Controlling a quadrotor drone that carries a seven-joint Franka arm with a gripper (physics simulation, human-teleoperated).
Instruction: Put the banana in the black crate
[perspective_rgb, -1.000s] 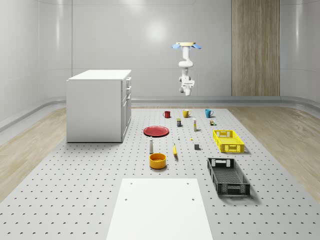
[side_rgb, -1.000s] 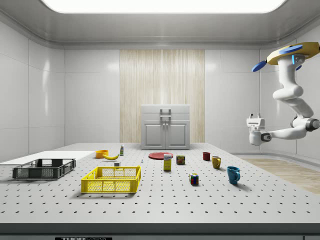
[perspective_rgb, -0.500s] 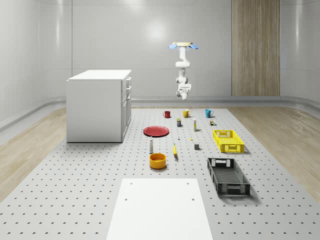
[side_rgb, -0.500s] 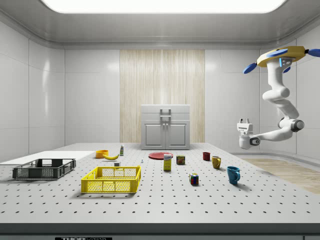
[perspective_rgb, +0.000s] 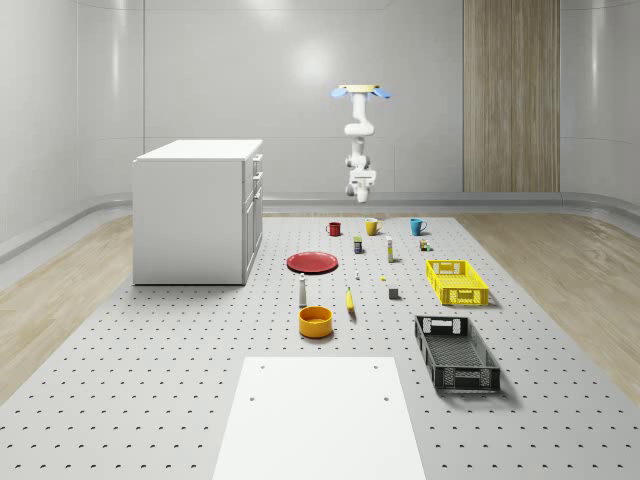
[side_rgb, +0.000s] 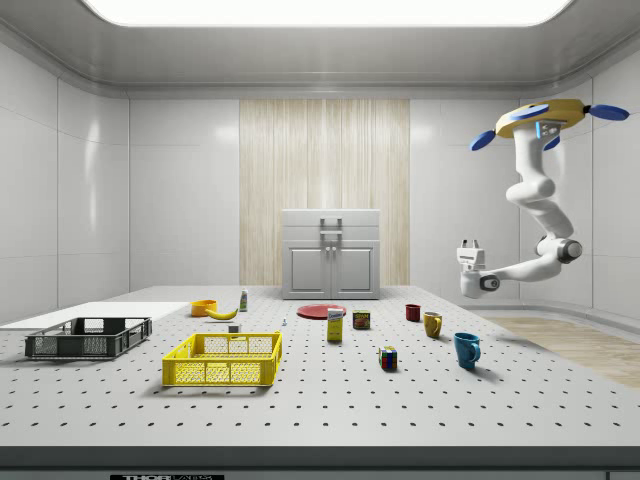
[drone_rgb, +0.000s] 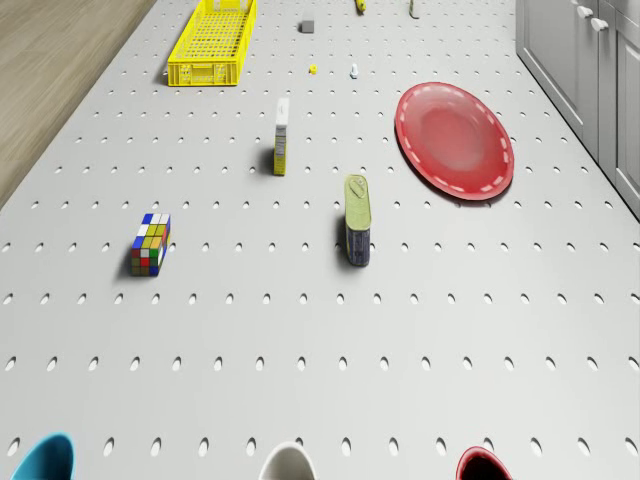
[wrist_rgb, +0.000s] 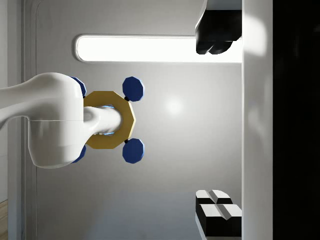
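The yellow banana (perspective_rgb: 350, 300) (side_rgb: 222, 313) lies on the perforated table next to an orange bowl (perspective_rgb: 315, 320); its tip shows in the drone view (drone_rgb: 359, 6). The black crate (perspective_rgb: 457, 352) (side_rgb: 88, 338) stands at the near right in the whole-scene view, well apart from the banana. The drone (perspective_rgb: 358, 90) (side_rgb: 545, 112) hovers high by the table's far end, near the row of mugs. My gripper (side_rgb: 467, 246) (perspective_rgb: 358, 190) (wrist_rgb: 217, 125) points up toward the drone body (wrist_rgb: 107, 120). It is open, with nothing between its fingers (wrist_rgb: 215, 37), far from banana and crate.
A yellow crate (perspective_rgb: 457, 281) (drone_rgb: 212, 40) stands beyond the black one. A red plate (drone_rgb: 455, 138), a can (drone_rgb: 357, 220), a small box (drone_rgb: 282, 135), a colour cube (drone_rgb: 150, 243) and three mugs (side_rgb: 466, 348) lie below me. A white cabinet (perspective_rgb: 198, 210) stands at the whole-scene view's left.
The drone, arm and gripper have shifted to the left in both the whole-scene and side views, closer in over the table's far end. No object on the table has moved.
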